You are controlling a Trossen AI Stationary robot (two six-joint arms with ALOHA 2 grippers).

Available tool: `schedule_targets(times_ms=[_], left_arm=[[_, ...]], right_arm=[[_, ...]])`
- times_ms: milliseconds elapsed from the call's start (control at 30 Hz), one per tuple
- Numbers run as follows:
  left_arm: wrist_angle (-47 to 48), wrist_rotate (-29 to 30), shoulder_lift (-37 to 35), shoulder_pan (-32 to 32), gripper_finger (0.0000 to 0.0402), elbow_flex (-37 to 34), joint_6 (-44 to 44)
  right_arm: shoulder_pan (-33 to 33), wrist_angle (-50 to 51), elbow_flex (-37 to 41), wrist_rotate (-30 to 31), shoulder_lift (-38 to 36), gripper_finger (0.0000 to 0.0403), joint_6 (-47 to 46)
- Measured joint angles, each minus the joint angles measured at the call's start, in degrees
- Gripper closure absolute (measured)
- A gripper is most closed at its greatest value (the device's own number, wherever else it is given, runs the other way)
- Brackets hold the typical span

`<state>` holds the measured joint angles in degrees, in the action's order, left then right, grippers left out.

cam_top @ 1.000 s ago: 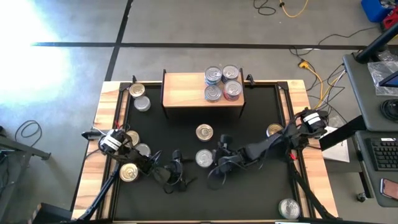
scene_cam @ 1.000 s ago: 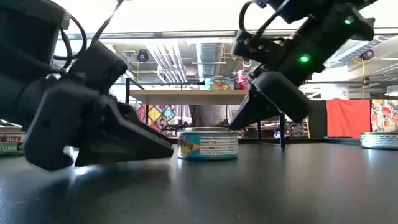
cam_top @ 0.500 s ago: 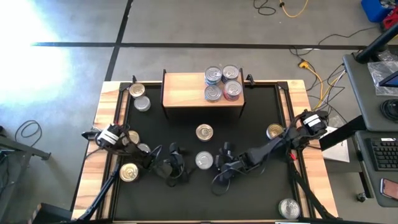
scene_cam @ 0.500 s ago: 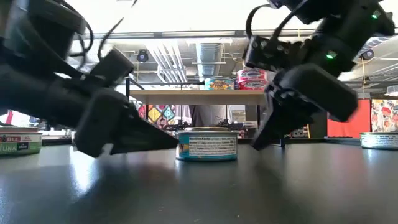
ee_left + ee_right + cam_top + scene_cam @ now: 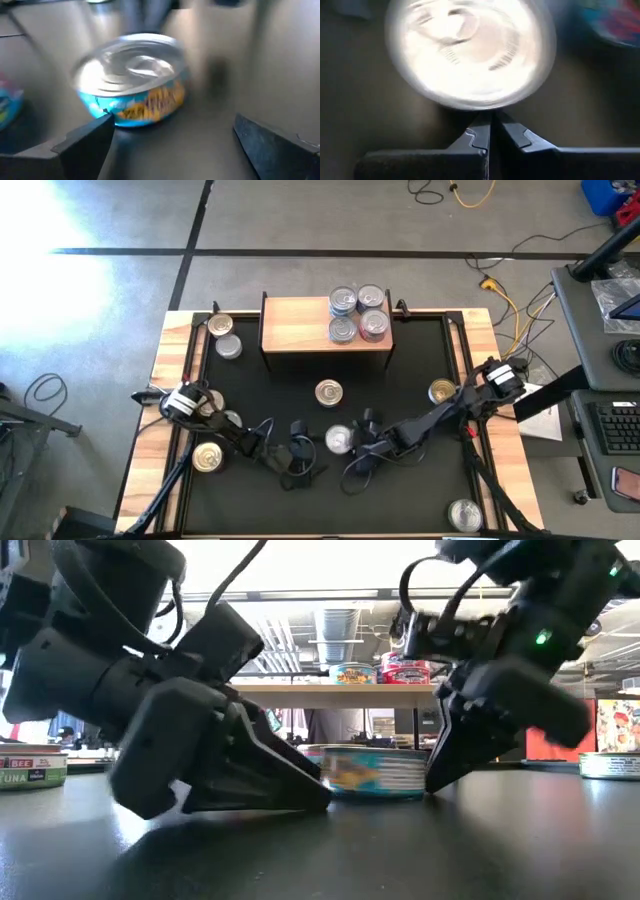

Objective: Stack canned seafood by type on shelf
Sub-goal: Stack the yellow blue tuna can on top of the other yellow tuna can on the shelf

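The blue-label can (image 5: 339, 440) has slid a bit to the right on the black table (image 5: 420, 370), w/ the left gripper (image 5: 303, 461), jaws wide and empty, closing in on one side and the right gripper (image 5: 362, 448), pinched shut on nothing, nudging it from the other. Looks like they're lining it up for a pick. Compared w/ a sec ago the left arm's come in nearer; the shelf (image 5: 295, 325) has the same cans.

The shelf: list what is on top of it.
At least five tins sit at the shelf's right end; the rest is bare wood. The red ones are stacked double.
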<state>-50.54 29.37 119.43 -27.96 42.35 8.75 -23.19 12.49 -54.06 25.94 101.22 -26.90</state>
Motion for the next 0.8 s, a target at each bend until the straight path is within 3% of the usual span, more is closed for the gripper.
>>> schedule_targets(times_ms=[133, 333, 567, 800], left_arm=[[5.47, -2.47, -2.65, -1.57, 0.0003, -0.05, 1.13], [8.10, -1.98, -5.56, -2.91, 0.0003, -1.74, 1.70], [6.79, 13.67, -5.26, -2.12, 0.0003, -3.17, 6.23], [6.38, 5.55, -5.29, -1.31, 0.0003, -1.73, 2.69]], right_arm=[[0.24, 6.78, -0.09, 3.37, -0.54, 0.0390, -5.52], [-0.99, 9.29, -0.10, 2.51, -1.85, 0.0390, -6.57], [-2.54, 9.57, -1.65, 2.57, -2.48, 0.0390, -6.52], [-2.54, 9.60, -1.82, 3.08, -2.50, 0.0390, -4.92]])
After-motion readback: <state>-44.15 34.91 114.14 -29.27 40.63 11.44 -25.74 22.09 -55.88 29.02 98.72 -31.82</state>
